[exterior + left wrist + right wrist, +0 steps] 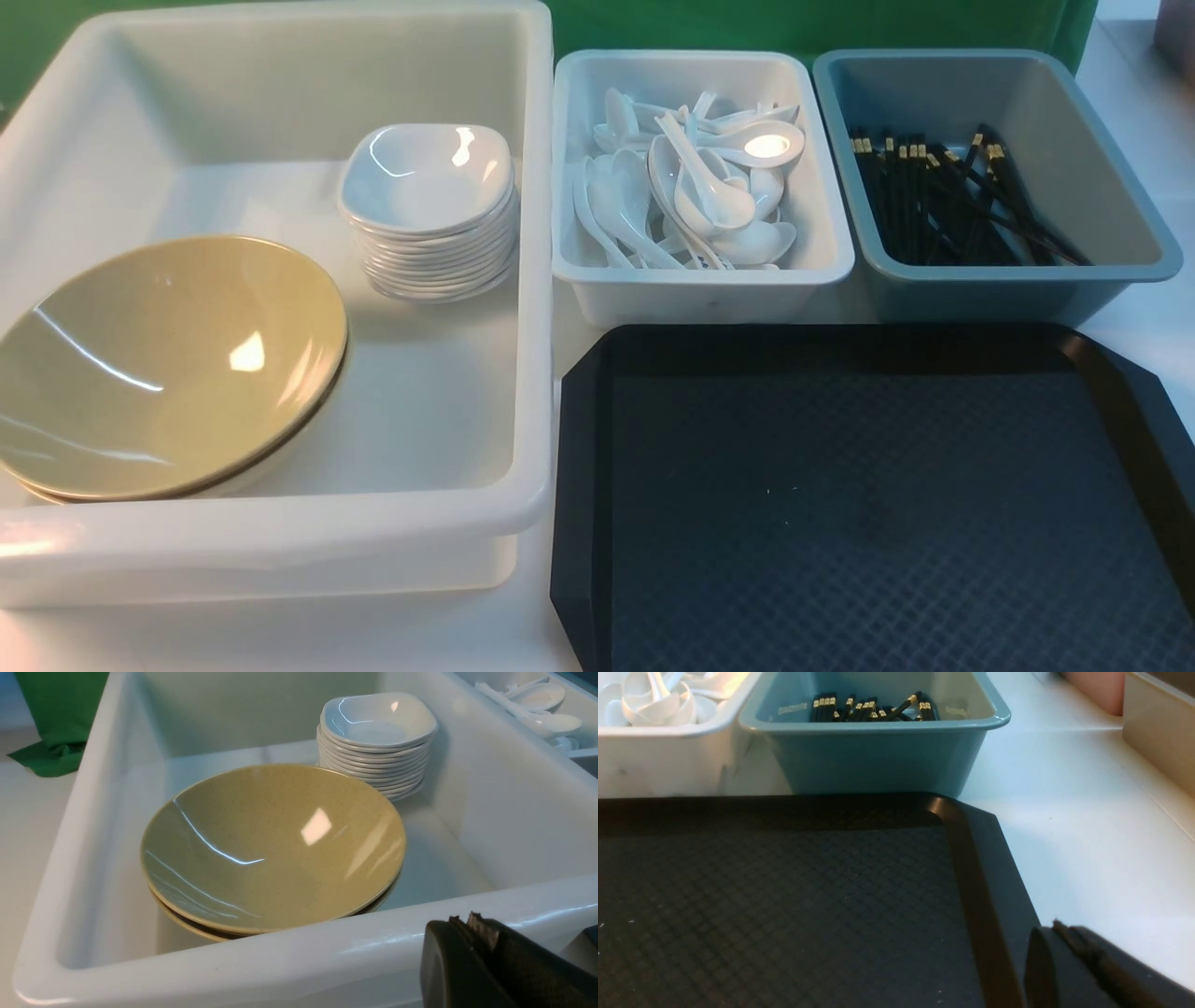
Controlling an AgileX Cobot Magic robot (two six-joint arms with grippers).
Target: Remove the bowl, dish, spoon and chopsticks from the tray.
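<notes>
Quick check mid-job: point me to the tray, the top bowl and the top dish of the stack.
tray (840,504): front view, on its bare textured floor.
top bowl (168,364): front view, on its inner surface, inside the large white bin.
top dish (425,182): front view, on its hollow, atop the stack.

Left black textured-pad gripper (467,926) with jaws pressed together, holding nothing, right black gripper (1057,933) likewise closed and empty, neither arm visible from the front.

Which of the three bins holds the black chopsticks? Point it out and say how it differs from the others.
The grey-blue bin, rightmost behind the tray, holds the chopsticks. It is the only coloured bin; the middle white bin holds spoons.
</notes>
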